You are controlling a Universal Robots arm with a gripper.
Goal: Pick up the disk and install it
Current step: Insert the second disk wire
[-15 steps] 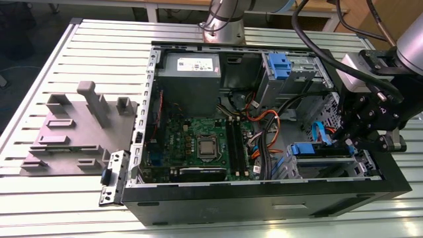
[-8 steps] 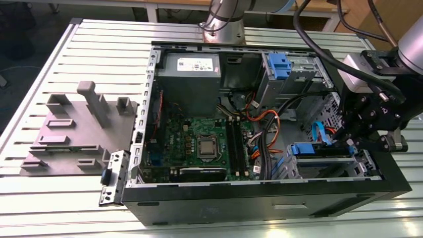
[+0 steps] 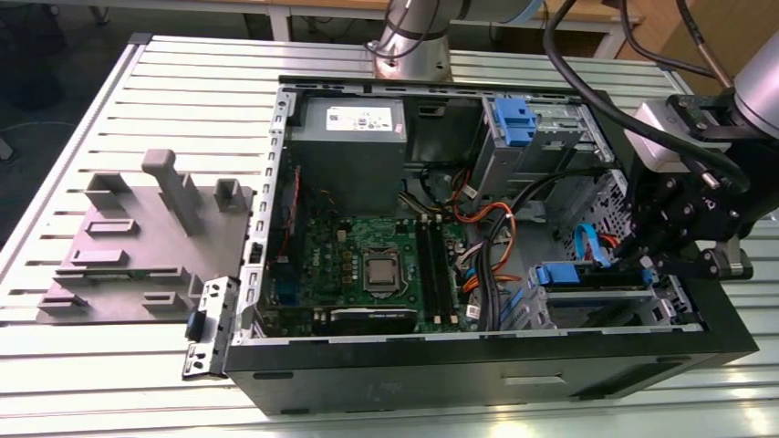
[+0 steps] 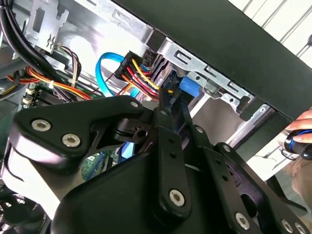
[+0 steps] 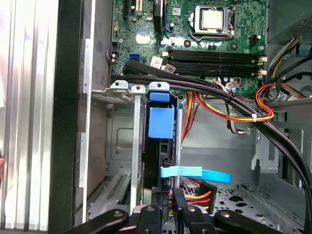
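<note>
Blue-railed disk (image 5: 160,146) stands on edge in drive cage (image 5: 122,146) | long axis runs straight away from gripper (image 5: 166,207) | fingers closed on its near end

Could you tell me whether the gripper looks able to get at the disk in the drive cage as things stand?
Probably yes: the gripper sits right at the disk, which stands on edge in the drive cage, with nothing between them; the black cables pass beyond it.
</note>
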